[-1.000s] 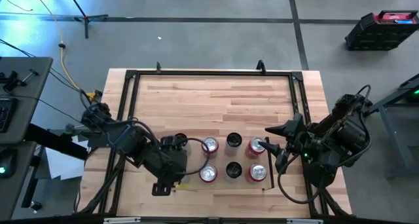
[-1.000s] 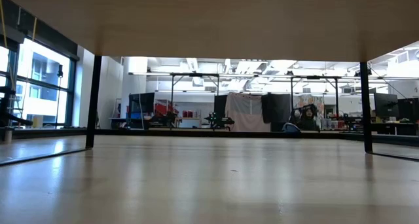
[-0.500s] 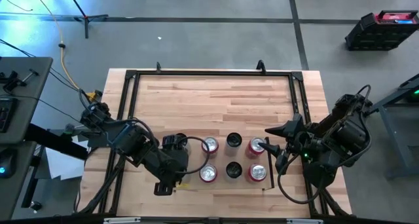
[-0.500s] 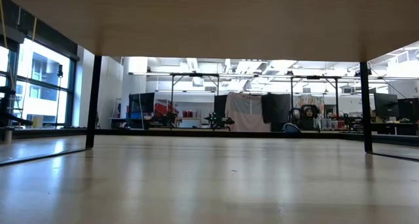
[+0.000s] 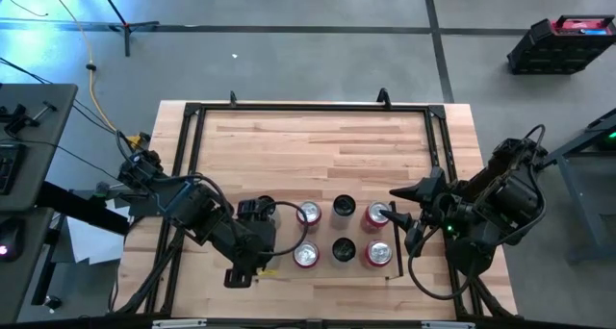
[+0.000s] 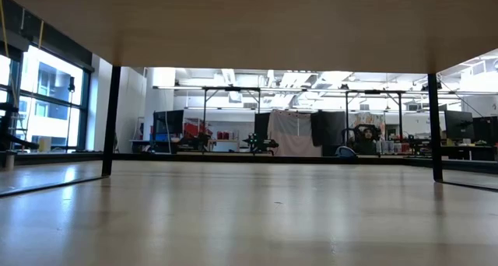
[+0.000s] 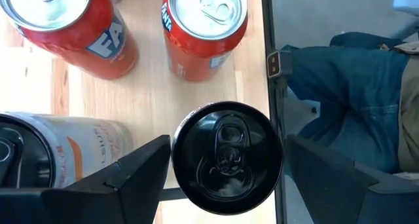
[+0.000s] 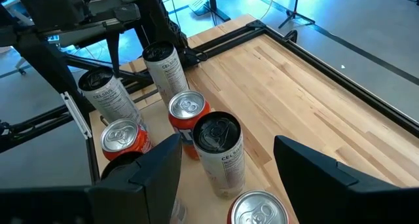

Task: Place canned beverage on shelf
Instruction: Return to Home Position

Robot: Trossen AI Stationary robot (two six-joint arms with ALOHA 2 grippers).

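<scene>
Fingers (image 7: pixel 124 181) of the left gripper (image 7: pixel 229 145) are spread, one on each side of a black-topped can (image 7: pixel 226 168). That can stands upright at the left end of the shelf (image 5: pixel 326 232), in the row that is lower in the high view. Whether the fingers touch it cannot be told. Just beside it, in the upper row, stands a white can (image 5: pixel 262 207) with orange print and a dark top.

Next along the shelf come a first red can (image 5: pixel 309 214) and a second red can (image 5: pixel 306 255). After them stand an upper dark-topped can (image 5: pixel 344 208) and a lower dark-topped can (image 5: pixel 344 249). A third red can (image 5: pixel 377 214) and a fourth red can (image 5: pixel 379 253) stand at the right end. All are upright, in two rows of four.

Beyond the shelf's right end, just beside the third red can, hangs the right gripper (image 5: pixel 400 215). Its fingers are spread wide, with nothing between them.
</scene>
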